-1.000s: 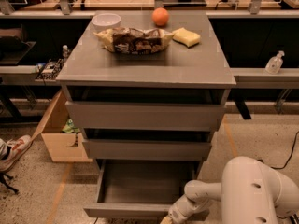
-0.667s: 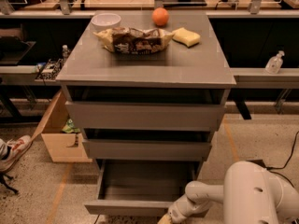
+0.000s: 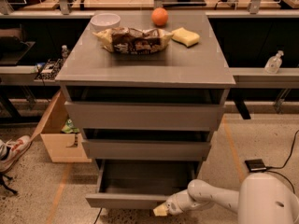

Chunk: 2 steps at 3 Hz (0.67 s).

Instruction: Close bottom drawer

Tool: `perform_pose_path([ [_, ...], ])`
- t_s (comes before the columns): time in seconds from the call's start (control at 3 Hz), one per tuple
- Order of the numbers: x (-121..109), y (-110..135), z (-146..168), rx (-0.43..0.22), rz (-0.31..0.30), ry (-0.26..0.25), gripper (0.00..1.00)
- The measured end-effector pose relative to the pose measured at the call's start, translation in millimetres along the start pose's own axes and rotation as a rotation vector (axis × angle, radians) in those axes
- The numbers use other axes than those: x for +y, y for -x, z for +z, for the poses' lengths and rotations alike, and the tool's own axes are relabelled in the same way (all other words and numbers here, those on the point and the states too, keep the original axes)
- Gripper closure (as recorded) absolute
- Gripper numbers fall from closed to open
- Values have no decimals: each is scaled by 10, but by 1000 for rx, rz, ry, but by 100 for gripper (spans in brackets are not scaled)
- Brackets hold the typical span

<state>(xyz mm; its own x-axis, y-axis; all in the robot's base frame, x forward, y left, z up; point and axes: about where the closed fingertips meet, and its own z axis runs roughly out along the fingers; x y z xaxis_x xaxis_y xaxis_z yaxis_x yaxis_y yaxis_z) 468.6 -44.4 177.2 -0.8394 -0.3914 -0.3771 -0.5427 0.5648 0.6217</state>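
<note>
Bottom drawer (image 3: 122,200) open; tool (image 3: 161,211) at its front, grip unclear. Cabinet top (image 3: 187,65): bowl (image 3: 105,20), orange (image 3: 160,17), sponge (image 3: 185,36), snack bag (image 3: 133,40). Speckled floor (image 3: 261,139).

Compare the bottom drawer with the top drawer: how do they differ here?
The bottom drawer is pulled out, its tray showing; the top drawer shows only its front. The bottom drawer's front is slimmer and narrower than the top drawer's. The gripper is at the right end of the bottom drawer's front, nowhere near the top drawer. Both have plain grey-brown fronts without handles.
</note>
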Motion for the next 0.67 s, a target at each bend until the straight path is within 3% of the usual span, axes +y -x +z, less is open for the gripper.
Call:
perform_pose_path([
  [0.33,3,-2,5,-2,0,1,100],
  [0.67,-166,237,-60,-129,-39,-46,100],
])
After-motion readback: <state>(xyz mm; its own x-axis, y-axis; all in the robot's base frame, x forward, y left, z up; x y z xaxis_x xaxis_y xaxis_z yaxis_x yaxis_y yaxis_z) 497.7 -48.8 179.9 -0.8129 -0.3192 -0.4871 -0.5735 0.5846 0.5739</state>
